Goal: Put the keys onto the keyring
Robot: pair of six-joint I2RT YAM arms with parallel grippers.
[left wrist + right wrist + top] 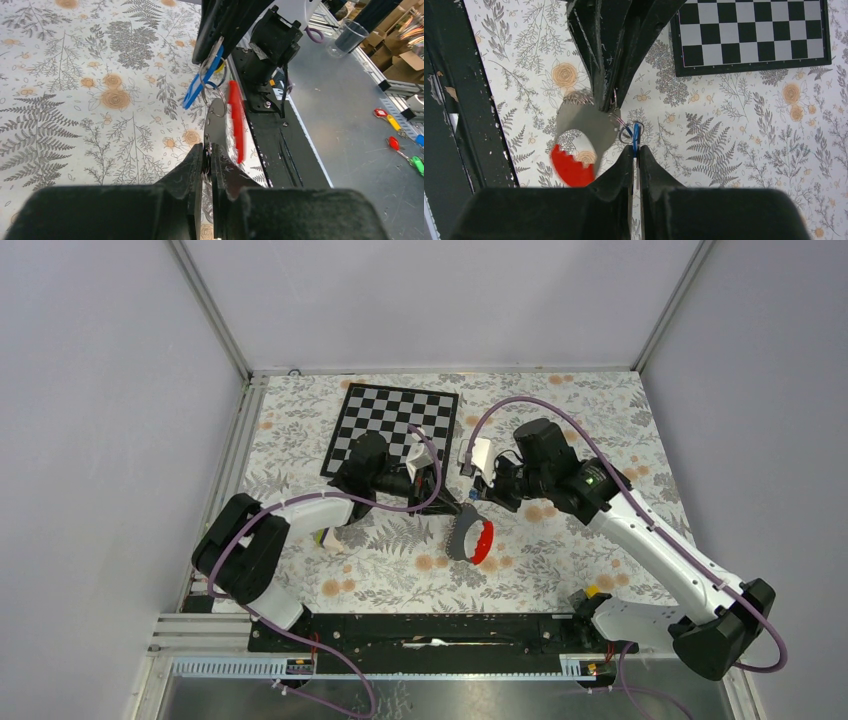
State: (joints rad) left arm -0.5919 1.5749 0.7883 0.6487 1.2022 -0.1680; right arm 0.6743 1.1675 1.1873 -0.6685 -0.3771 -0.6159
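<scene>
A flat strap with a hole in it, part grey and part red, hangs above the floral cloth between both grippers. My left gripper (207, 150) is shut on the upper edge of its grey part (216, 122), and the red part (236, 120) hangs beside it. In the right wrist view the left gripper (606, 102) comes down from above onto the grey strap (586, 122). My right gripper (635, 150) is shut on the thin blue tag of the keys (636, 135), whose small metal rings (626, 132) touch the strap's corner. The dark key itself is not clear.
A chessboard (393, 430) lies at the back of the cloth behind the left arm. A yellow-purple-white wedge (330, 538) sits under the left forearm. The black base rail (430, 630) runs along the near edge. Beyond it are a glass (350, 35) and coloured tags (395, 120).
</scene>
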